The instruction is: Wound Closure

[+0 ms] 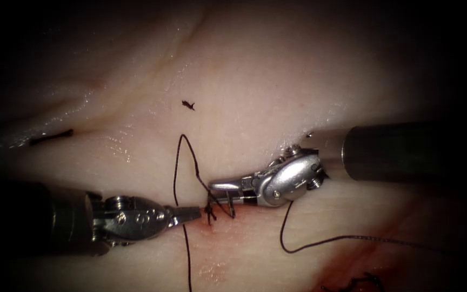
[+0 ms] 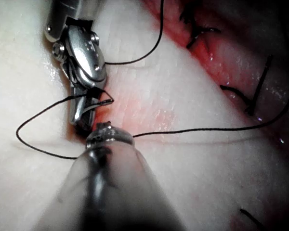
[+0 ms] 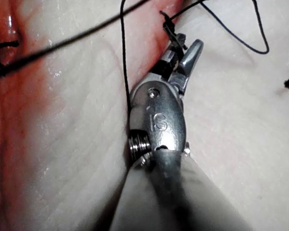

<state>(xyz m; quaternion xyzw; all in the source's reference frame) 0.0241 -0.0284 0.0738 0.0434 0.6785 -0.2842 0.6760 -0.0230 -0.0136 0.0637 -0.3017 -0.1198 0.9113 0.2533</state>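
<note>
Both tools meet at the knot (image 1: 211, 212) on the cut: left tool (image 1: 190, 213) pinches thread (image 1: 175, 178), right tool (image 1: 224, 190) sits open around it, so a tug could fray it.

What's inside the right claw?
The right claw is open, with dark thread running between its jaws near a knot on the tissue. Whether it touches the thread is hidden.

Silver screw-jointed tools (image 1: 220, 199) on dark shafts (image 1: 390, 151)
</note>
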